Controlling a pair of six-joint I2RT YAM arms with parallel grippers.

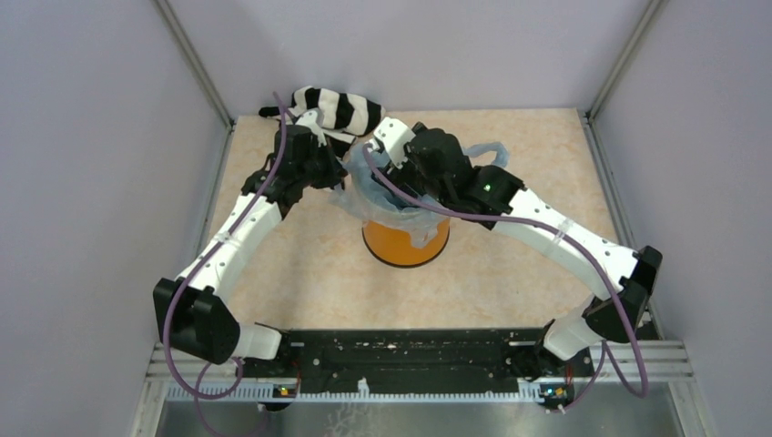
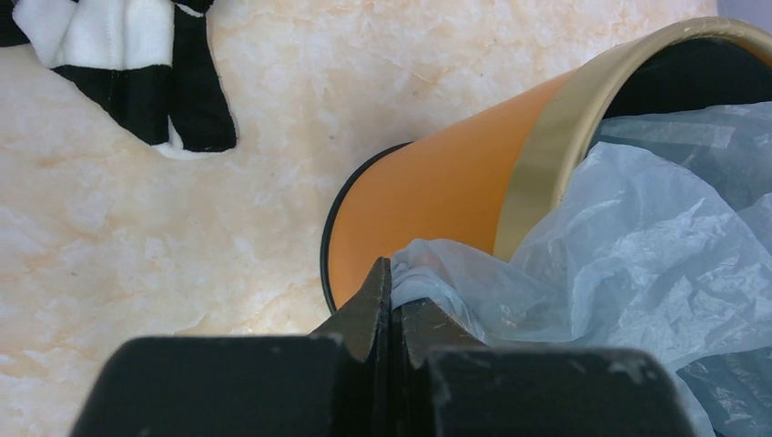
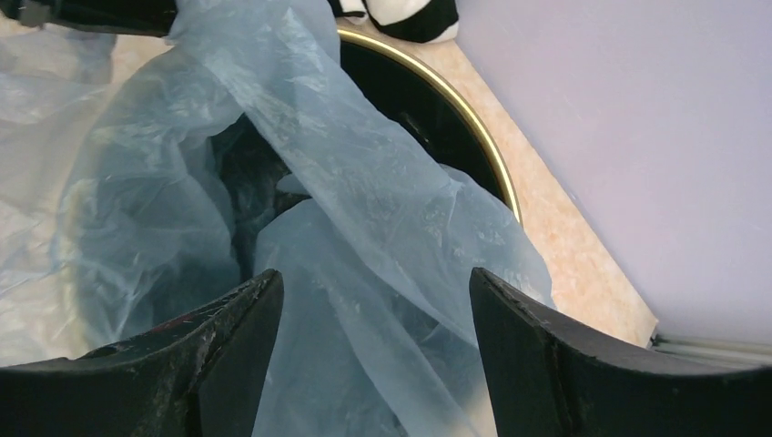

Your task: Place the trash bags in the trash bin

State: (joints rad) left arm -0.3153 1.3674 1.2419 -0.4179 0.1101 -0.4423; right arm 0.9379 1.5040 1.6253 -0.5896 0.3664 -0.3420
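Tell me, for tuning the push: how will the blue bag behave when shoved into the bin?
Likely floppy: the bag drapes in folds over the bin rim. Probably very light: the left pincer holds it by a thin pinch. Billowing above the rim, it may spring back.

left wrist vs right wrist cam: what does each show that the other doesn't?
Left wrist only: left claw shut on a fold of the trash bag, beside the trash bin, orange outer wall showing. Right wrist only: right claw open, facing the bin's black inside, bag spread across the mouth. Both: bag, bin's gold rim, striped cloth.
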